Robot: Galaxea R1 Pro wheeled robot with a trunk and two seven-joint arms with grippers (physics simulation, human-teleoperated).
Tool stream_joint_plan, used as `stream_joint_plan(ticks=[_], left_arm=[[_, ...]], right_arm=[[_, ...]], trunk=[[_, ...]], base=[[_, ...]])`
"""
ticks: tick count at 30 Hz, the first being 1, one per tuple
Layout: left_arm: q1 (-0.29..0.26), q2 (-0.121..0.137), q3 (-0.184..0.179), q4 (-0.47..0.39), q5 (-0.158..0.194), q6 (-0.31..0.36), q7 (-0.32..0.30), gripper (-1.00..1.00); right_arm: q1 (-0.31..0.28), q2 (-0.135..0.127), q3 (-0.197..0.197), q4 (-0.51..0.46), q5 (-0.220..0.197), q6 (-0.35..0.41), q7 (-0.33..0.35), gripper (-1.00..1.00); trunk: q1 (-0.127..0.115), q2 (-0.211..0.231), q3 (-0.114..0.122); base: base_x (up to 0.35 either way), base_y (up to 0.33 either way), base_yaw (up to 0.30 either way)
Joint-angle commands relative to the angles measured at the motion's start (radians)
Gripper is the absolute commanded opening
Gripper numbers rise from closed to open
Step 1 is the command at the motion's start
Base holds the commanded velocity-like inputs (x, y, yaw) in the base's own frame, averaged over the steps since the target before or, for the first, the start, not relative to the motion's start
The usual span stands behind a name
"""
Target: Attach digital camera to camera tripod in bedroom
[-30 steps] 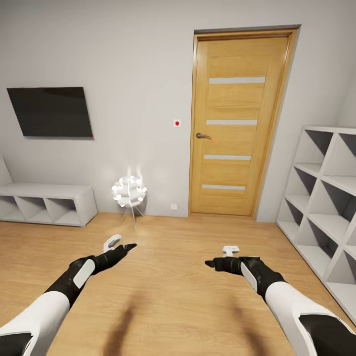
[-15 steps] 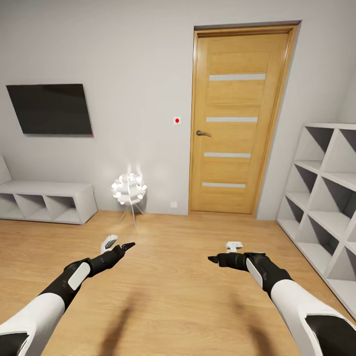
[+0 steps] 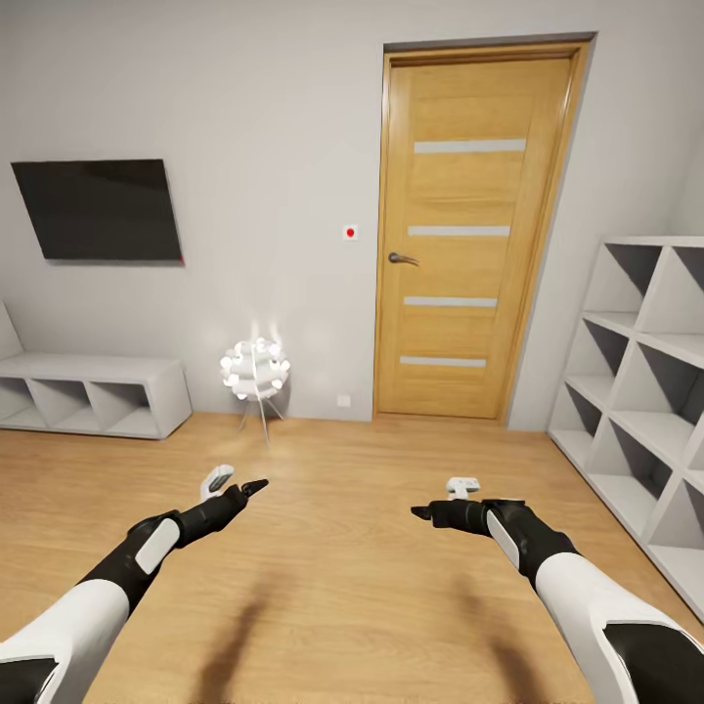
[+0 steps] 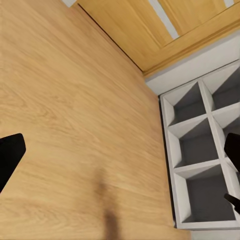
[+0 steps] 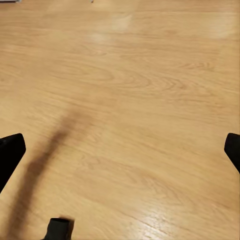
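Bedroom floor lies beneath left claw and right claw, both spread wide, empty.

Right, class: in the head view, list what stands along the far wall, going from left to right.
TV → low shelf → lamp → red-dot switch → door → cube shelves
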Motion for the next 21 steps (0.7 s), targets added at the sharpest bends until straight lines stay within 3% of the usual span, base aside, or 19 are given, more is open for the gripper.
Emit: stream_joint_plan(ticks=[1, 21], left_arm=[[-0.001, -0.001, 0.004, 0.000, 0.003, 0.009, -0.001, 1.00], [-0.001, -0.007, 0.002, 0.000, -0.004, 0.009, 0.004, 1.00]], right_arm=[[0.000, -0.001, 0.001, -0.002, -0.004, 0.007, 0.002, 1.00], [0.000, 0.004, 0.002, -0.002, -0.005, 0.009, -0.008, 1.00]], trunk=[[0.004, -0.008, -0.004], [0.080, -0.148, -0.067]], base=[[0.000, 0.000, 0.000], [0.000, 0.000, 0.000]])
